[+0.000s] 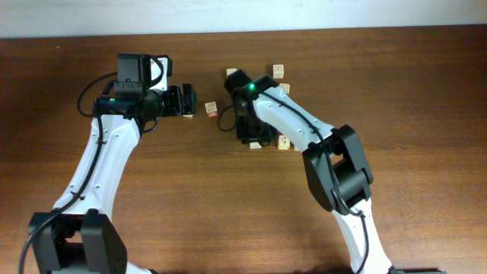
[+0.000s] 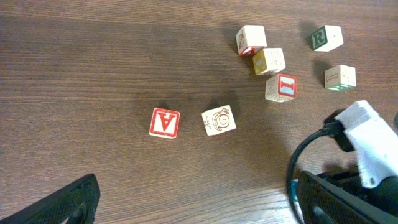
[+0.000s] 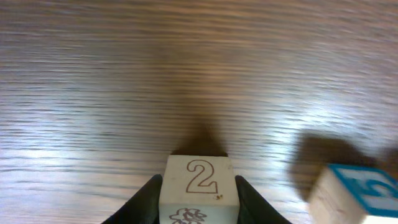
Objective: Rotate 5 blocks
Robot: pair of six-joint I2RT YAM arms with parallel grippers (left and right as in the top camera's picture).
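Right wrist view: the right fingers [image 3: 142, 200] pinch the "2" block [image 3: 199, 179] between them by its opposite side faces, on the bench [image 3: 93, 74]. Likely light, stiff wood with smooth faces; a centred grip suits. A blue-faced block [image 3: 348, 193] lies to their right. The left fingers [image 2: 68, 199] are spread wide, empty.

White-shelled left arm [image 1: 106, 156] and right arm [image 1: 293, 122] with black joint housings, black cables [image 1: 84, 97] looped alongside, small green light [image 1: 249, 86] near each wrist, matte black fingers [image 3: 144, 200].
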